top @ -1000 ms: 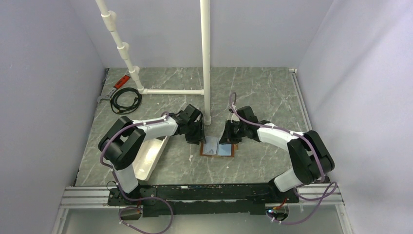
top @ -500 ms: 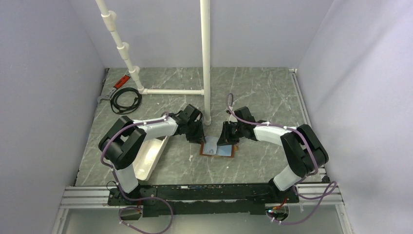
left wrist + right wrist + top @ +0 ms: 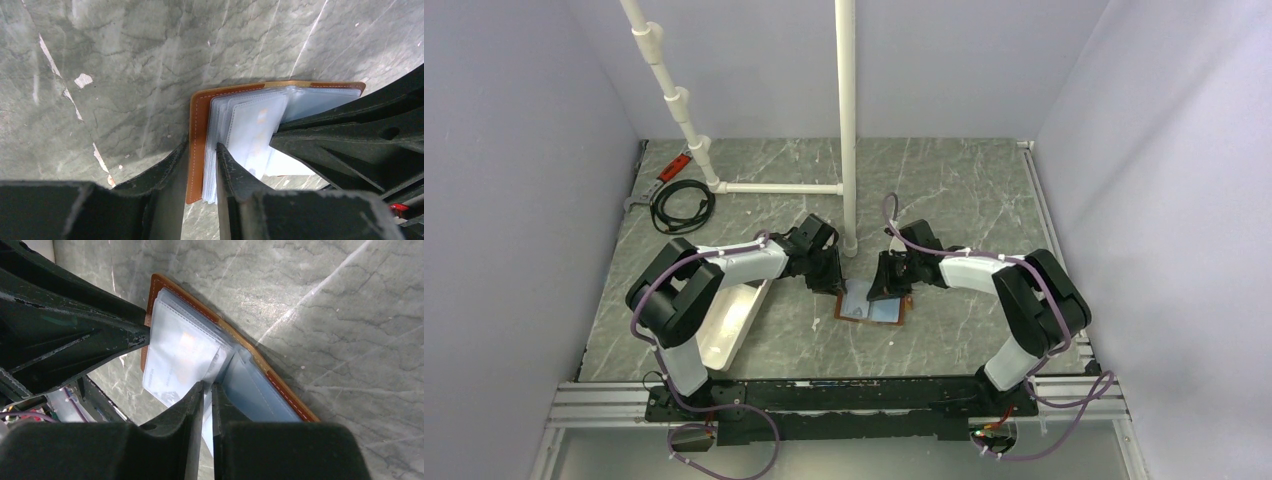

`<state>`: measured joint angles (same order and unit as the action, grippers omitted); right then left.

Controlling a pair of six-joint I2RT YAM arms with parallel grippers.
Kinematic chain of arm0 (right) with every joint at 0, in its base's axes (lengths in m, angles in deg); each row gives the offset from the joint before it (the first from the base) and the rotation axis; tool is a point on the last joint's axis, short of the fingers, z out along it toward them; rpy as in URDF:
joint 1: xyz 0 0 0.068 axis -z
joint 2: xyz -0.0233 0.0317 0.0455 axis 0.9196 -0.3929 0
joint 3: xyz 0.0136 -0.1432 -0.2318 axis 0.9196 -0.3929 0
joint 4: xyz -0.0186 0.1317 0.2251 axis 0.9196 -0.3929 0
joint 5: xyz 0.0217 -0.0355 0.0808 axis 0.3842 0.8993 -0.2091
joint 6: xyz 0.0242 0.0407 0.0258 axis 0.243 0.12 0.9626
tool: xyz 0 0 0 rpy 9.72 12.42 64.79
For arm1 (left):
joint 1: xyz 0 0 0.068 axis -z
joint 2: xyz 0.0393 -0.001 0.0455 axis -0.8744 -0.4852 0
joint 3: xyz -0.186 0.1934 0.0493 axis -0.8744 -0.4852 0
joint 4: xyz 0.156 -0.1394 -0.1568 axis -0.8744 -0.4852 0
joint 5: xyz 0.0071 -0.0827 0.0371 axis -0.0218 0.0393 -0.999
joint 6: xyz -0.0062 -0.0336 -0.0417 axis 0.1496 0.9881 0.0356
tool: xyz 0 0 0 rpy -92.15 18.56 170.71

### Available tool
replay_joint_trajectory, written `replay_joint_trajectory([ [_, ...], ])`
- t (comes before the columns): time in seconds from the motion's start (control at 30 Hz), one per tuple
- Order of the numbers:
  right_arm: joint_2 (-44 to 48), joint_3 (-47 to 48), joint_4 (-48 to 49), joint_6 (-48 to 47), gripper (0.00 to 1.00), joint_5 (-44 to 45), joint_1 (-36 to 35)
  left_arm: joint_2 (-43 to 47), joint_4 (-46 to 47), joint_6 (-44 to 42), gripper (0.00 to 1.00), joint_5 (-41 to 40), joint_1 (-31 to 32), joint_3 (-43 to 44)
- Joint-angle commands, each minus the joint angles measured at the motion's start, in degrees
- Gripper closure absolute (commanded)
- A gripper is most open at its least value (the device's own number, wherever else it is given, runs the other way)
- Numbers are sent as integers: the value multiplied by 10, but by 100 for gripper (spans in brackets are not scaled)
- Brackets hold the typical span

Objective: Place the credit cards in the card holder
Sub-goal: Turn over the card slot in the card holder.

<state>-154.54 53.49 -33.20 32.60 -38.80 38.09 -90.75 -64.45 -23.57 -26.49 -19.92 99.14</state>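
Observation:
The card holder (image 3: 871, 308) lies open on the table, a brown leather cover with clear sleeves. My left gripper (image 3: 835, 284) is shut on its left edge, pinching cover and sleeves (image 3: 203, 146). My right gripper (image 3: 884, 289) is shut on a clear sleeve near the holder's fold (image 3: 280, 385). In the left wrist view a pale card (image 3: 252, 132) sits partly in a sleeve, its lower corner sticking out past the holder's edge. The right gripper's fingers (image 3: 350, 135) cover the holder's right half.
A long white tray (image 3: 729, 320) lies left of the holder under the left arm. An upright white pipe (image 3: 848, 130) stands just behind both grippers. A coiled black cable (image 3: 682, 205) and a red-handled tool (image 3: 671, 168) lie at the back left.
The right arm has shifted left, bringing its gripper further over the holder. The left gripper has closed on the holder's left edge.

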Motion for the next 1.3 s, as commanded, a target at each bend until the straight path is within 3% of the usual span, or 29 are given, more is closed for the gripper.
replay_joint_trajectory([
  [0.0, -20, 13, 19, 6, 85, 13, -15, -26, -38, -7, 71, -20, 6, -23],
  [0.2, -9, 13, 9, -1, 72, 26, -15, -12, -48, -13, 69, -23, 6, -17],
  [0.5, 7, 17, -16, -12, 66, 39, -15, 26, -92, -19, 61, -32, 4, -2],
  [0.63, 47, 16, -62, -34, 60, 67, -15, 98, -163, -34, 44, -22, 2, 19],
  [0.87, 97, 28, -100, -55, 54, 74, -15, 263, -296, -48, 35, -46, -30, 48],
  [1.1, 138, 32, -116, -54, 55, 72, -15, 336, -424, -25, 35, -133, -113, 58],
  [1.27, 172, 23, -124, -55, 56, 75, -15, 341, -454, 105, 34, -164, -220, 39],
])
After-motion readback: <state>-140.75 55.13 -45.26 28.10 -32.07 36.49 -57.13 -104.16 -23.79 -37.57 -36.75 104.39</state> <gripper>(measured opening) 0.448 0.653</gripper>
